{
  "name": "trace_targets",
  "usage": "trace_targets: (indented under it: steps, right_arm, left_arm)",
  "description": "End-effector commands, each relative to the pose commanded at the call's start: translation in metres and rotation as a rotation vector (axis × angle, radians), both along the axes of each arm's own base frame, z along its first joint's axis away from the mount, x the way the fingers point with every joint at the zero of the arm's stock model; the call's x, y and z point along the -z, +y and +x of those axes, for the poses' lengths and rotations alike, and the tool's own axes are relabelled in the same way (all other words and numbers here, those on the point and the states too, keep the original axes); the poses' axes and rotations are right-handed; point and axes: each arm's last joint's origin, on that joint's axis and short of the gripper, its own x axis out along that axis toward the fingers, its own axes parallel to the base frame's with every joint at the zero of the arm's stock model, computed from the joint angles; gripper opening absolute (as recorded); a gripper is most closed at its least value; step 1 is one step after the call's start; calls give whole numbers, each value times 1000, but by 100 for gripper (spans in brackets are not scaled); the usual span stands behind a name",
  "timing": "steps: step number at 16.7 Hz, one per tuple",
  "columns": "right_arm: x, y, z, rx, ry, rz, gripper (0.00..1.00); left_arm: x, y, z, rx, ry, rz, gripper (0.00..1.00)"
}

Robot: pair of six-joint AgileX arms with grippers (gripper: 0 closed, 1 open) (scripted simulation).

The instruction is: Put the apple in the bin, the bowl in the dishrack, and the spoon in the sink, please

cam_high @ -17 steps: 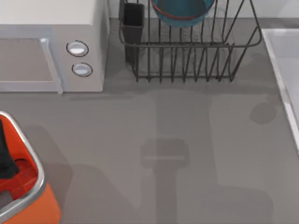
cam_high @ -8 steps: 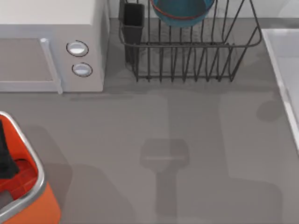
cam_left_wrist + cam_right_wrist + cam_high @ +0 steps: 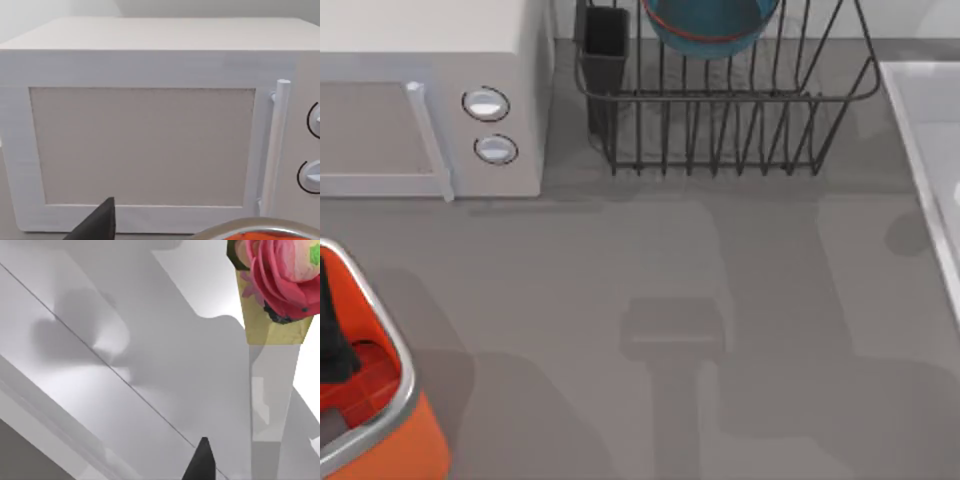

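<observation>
The blue bowl (image 3: 708, 25) sits tilted among the bars of the dishrack (image 3: 720, 130) at the back. The orange bin (image 3: 390, 440) stands at the front left. My left gripper (image 3: 330, 325) hangs as a dark shape over it, beside a red roundish shape (image 3: 365, 365) that looks like the apple. In the right wrist view the spoon (image 3: 272, 390), with a grey handle and a rose-patterned head, hangs over the pale sink (image 3: 125, 365). My right gripper (image 3: 201, 465) is shut on its handle. The sink's rim (image 3: 920, 150) runs along the table's right edge.
A white microwave (image 3: 430, 90) with two round knobs fills the back left and faces the left wrist camera (image 3: 150, 145). The bin's silver rim (image 3: 250, 226) shows below it. Arm shadows lie across the grey table (image 3: 570, 280) in the middle.
The arm shadows and a small round shadow on the table have slid right toward the sink. The bowl, the bin and the left arm have stayed put.
</observation>
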Motion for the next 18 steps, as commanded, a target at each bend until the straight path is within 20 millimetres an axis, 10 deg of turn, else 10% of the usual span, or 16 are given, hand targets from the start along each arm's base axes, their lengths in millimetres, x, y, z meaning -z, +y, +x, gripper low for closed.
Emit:
trace_targets:
  steps: [9,18]
  right_arm:
    - [20,-3,-3,11,7,1,0]
    - [20,-3,-3,11,7,1,68]
  left_arm:
    - [0,0,0,0,0,0,100]
    - [0,0,0,0,0,0,100]
